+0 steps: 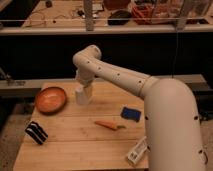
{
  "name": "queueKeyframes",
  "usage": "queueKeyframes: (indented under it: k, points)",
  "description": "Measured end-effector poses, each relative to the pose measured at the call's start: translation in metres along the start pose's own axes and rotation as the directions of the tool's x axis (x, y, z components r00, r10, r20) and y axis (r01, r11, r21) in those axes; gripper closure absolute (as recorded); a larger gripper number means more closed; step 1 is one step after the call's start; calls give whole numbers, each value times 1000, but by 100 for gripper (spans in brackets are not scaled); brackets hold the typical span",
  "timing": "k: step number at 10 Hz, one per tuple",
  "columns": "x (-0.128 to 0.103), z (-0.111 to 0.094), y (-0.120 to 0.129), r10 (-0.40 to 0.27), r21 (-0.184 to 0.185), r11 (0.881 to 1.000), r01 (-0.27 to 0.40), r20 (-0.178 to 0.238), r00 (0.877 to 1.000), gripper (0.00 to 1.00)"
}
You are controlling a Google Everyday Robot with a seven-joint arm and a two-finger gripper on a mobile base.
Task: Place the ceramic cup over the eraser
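Observation:
The white ceramic cup [82,95] stands on the wooden table [75,145] just right of the orange bowl. My gripper [84,86] is at the end of the white arm, directly over the cup and just above its top. The eraser [36,132], a black block with white stripes, lies near the table's front left corner, well apart from the cup and the gripper.
An orange bowl [50,99] sits at the left back. A blue pad [131,114] lies right of centre, an orange carrot-like piece [109,125] in the middle, and a white bottle [137,151] at the front right edge. A shelf and rail run behind the table.

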Motion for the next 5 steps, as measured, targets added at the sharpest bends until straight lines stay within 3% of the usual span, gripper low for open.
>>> queueKeyframes:
  k: [5]
  points:
    - [-2, 21, -7, -26, -34, 999, 26, 13, 1000, 20]
